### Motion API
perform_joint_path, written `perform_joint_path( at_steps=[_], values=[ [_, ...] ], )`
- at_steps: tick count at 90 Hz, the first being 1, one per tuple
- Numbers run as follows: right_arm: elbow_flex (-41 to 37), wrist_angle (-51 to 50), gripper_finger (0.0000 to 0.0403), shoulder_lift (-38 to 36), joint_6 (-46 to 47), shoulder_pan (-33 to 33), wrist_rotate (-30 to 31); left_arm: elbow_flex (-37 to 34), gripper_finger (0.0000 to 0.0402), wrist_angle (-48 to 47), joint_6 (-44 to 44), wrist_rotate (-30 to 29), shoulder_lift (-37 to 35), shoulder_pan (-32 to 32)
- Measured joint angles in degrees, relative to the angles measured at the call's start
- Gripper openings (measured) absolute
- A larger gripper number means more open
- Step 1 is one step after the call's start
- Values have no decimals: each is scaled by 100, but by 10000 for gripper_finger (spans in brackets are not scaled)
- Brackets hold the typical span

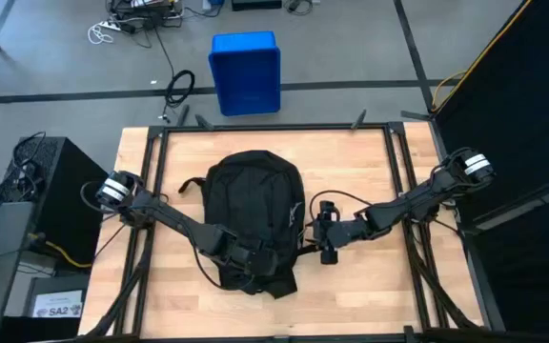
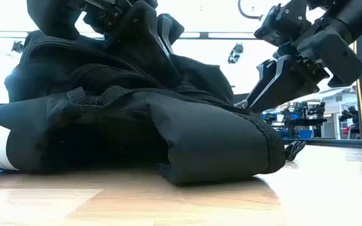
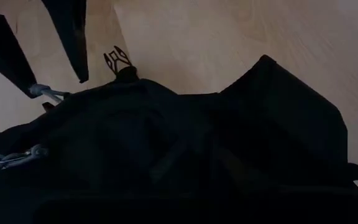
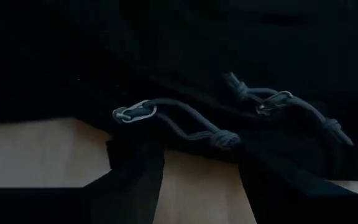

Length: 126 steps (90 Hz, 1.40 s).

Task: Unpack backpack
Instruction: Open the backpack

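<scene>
Two dark arms meet over the large black soft fabric backpack (image 1: 253, 221), which lies flat near the middle of the light wooden table (image 1: 370, 286), its zippers seemingly closed. The left gripper (image 1: 248, 255) rests on the pack's lower part, probably pinning the fabric so it cannot slide; whether its fingers are closed on anything cannot be told. The right gripper (image 1: 326, 238) sits just beside the pack's right edge. In the right wrist view its fingers stand apart, empty, aimed at the grey corded zipper pulls (image 4: 173, 118), likely to draw a zipper while the other arm braces. Unpacking appears barely begun. A blue plastic bin (image 1: 246, 71) waits on the floor beyond the table.
</scene>
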Motion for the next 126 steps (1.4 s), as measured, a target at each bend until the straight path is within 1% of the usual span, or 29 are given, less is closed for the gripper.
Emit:
perform_joint_path(
  at_steps=[4, 14, 18, 23, 33, 39, 63, 75, 97, 100, 111, 126],
  values=[
    [0, -41, 179, 0, -3, -18, 93, 0, 0, -1, 0, 0, 0, 0],
    [0, -321, 181, -9, -66, -67, 595, 0, 0, -2, -2, 2, 0, 0],
    [0, -469, 182, -33, -80, -113, 649, 0, 0, -5, -2, 9, 0, 0],
    [0, -518, 183, -55, -62, -174, 586, 0, 0, -7, -4, 35, 0, 1],
    [2, -411, 180, -57, -63, -232, 98, 0, 0, -11, -7, 44, 0, 2],
    [2, -275, 177, -57, -110, -227, -82, 0, 0, -7, -7, 48, 0, 9],
    [2, -151, 158, -57, -152, -228, -312, 0, 0, 0, -29, 52, -2, 11],
    [2, -153, 128, -57, -177, -228, -312, 0, 0, -9, -111, 52, -2, 11],
    [2, -160, 21, -57, -194, -228, -312, 0, 0, -15, -114, 52, -4, 11],
    [2, -170, 12, -57, -196, -228, -312, 0, 0, -15, -111, 52, -4, 11],
    [2, -238, 7, -57, -198, -228, -262, 0, 0, -32, -113, 52, -4, 11],
    [6, -820, 2, -57, -1, -186, 261, 0, 0, -170, -111, -61, -4, -33]
  ],
)
